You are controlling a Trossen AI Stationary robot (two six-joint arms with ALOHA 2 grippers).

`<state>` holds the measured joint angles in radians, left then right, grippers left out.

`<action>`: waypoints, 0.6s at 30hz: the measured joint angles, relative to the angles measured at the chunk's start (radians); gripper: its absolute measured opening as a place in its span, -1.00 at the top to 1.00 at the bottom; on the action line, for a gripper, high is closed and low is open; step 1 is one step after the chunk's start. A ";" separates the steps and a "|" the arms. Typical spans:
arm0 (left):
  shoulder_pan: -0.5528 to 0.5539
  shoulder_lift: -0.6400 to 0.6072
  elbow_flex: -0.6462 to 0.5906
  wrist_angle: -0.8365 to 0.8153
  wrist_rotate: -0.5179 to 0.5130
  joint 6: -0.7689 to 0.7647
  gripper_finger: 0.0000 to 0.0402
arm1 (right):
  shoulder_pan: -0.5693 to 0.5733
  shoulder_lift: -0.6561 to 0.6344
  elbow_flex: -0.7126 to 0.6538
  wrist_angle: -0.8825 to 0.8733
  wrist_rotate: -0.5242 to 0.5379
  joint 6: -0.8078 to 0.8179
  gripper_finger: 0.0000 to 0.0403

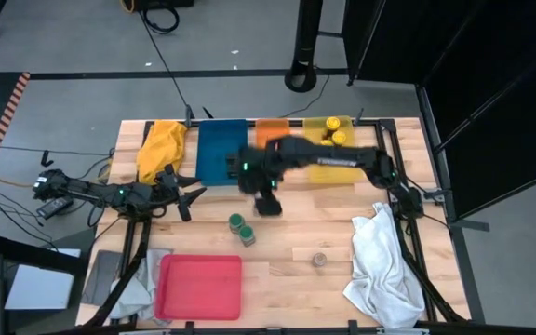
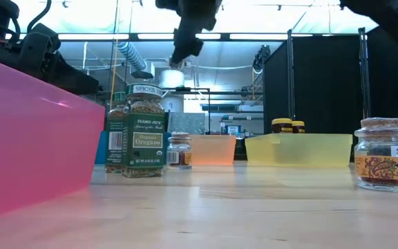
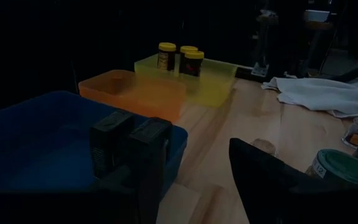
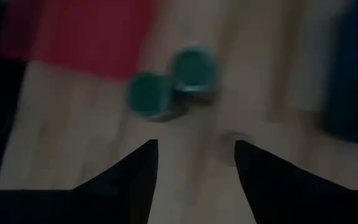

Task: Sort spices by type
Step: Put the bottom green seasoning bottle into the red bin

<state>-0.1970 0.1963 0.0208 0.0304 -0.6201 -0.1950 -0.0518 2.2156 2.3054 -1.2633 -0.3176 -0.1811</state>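
Two green-lidded jars (image 1: 242,228) stand side by side mid-table, also seen in the low view (image 2: 140,131). A tiny jar (image 2: 179,150) stands just beyond them, and my right gripper (image 2: 179,59) hangs open above it, pointing steeply down, with nothing between its fingers (image 4: 194,146). Another small jar (image 1: 319,260) stands nearer the front edge. Yellow-lidded jars (image 3: 179,59) stand in the yellow tray (image 1: 328,166). Two black boxes (image 3: 129,146) stand in the blue tray (image 1: 220,149). My left gripper (image 1: 192,195) waits open at the left, near the blue tray.
An orange tray (image 1: 270,130) sits between the blue and yellow trays. A red tray (image 1: 198,287) lies at the near left. A yellow cloth (image 1: 161,147) lies far left, and a white cloth (image 1: 384,265) covers the near right. Bare wood shows around the green-lidded jars.
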 joint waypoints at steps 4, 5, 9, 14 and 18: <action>0.000 0.000 0.000 0.000 0.000 0.000 0.08 | 0.105 0.005 -0.027 0.011 0.015 -0.028 -0.09; 0.000 0.000 0.000 0.000 0.000 0.000 0.08 | 0.129 0.005 -0.041 0.029 0.024 -0.039 -0.08; 0.000 0.000 0.000 0.000 0.000 0.000 0.08 | 0.213 0.006 -0.093 0.111 0.052 -0.059 -0.05; 0.000 0.000 0.000 0.000 0.000 0.000 0.08 | 0.270 0.009 -0.203 0.263 0.200 -0.121 -0.04; 0.000 0.000 0.000 0.000 0.000 0.000 0.08 | 0.276 0.009 -0.242 0.301 0.274 -0.133 -0.05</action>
<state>-0.1971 0.1967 0.0204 0.0304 -0.6197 -0.1955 0.2238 2.2250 2.0637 -0.9627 -0.0431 -0.3141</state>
